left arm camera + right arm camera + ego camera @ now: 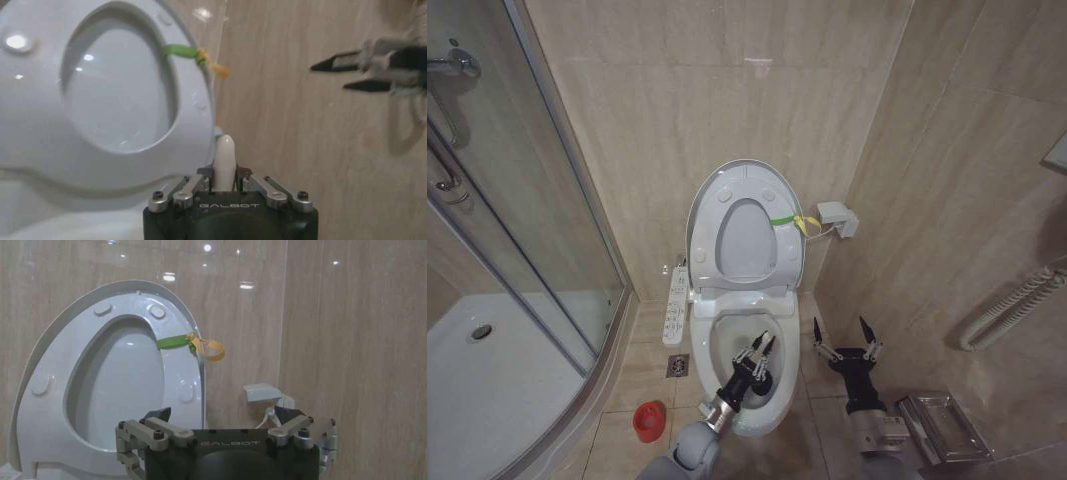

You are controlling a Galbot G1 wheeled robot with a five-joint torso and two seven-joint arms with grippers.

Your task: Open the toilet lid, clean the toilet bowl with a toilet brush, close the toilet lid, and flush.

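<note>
Head view: toilet lid [745,180] is up against the wall, left gripper [760,347] over the toilet bowl [727,335] clamped on the toilet brush [224,160] handle, right gripper [847,335] spread wide beside it.

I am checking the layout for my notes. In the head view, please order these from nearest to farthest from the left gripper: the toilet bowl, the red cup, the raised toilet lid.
From the left gripper, which is shut on the toilet brush:
1. toilet bowl, directly under the gripper.
2. toilet lid, upright against the wall behind the bowl.
3. red cup, on the floor to the robot's left.
</note>
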